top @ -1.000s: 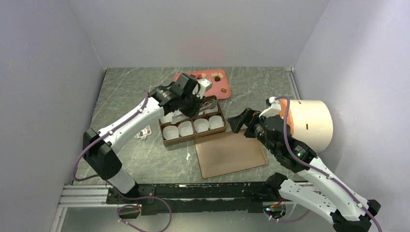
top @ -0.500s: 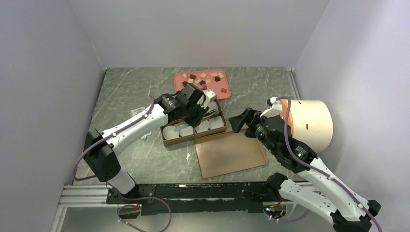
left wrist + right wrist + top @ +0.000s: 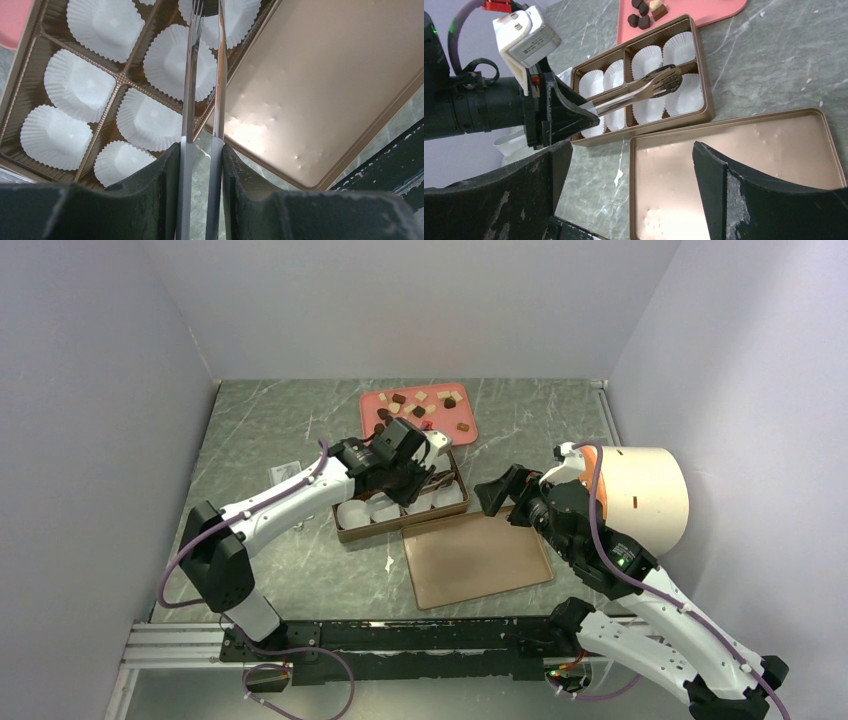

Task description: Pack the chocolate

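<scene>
The left tool [image 3: 200,165] pinches the metal tongs [image 3: 634,92]. It has come away from the pink tray [image 3: 704,10] and now hangs over the paper cups [image 3: 80,85] in the box [image 3: 704,100]. I cannot tell if the tongs hold a piece. The chocolate [image 3: 415,405] lies on the tray, and the cups look empty. The right tool [image 3: 495,490] is spread wide.
</scene>
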